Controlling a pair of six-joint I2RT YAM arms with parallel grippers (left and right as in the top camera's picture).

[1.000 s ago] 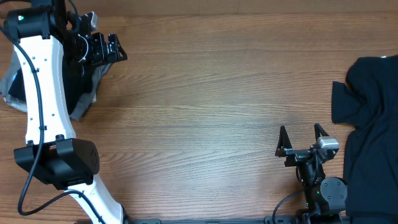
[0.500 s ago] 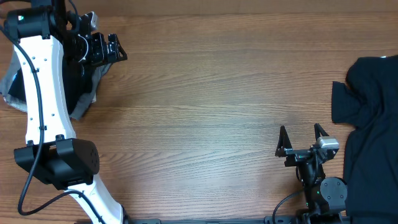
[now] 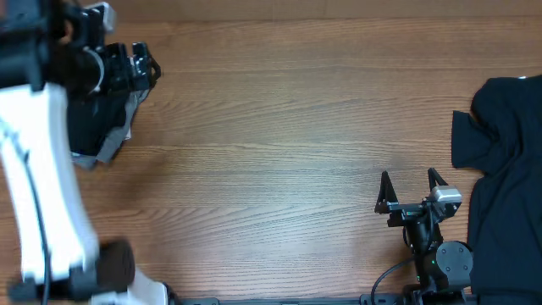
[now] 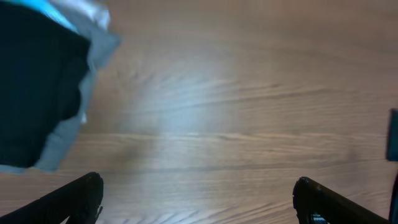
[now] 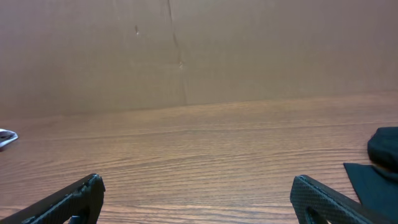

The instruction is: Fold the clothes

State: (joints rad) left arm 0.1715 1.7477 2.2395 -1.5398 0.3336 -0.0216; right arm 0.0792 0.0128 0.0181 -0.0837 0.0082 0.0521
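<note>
A crumpled pile of black T-shirts (image 3: 508, 161) lies at the table's right edge; its corner shows in the right wrist view (image 5: 380, 163). My right gripper (image 3: 411, 181) is open and empty, low over bare wood just left of the pile (image 5: 199, 202). A second black garment (image 3: 91, 119), edged by grey fabric, lies at the far left. My left gripper (image 3: 144, 63) is open and empty, just right of that garment. In the left wrist view the garment (image 4: 37, 81) fills the upper left, above the open fingers (image 4: 199, 199).
The wooden table (image 3: 279, 144) stretches between the two heaps. The left arm's white links (image 3: 34, 195) run down the left side. The right arm's base (image 3: 440, 263) sits at the front edge. A brown wall (image 5: 199, 50) stands behind the table.
The left arm has swung left and is motion-blurred; its gripper has shifted slightly left. The right arm and the black pile have not moved.
</note>
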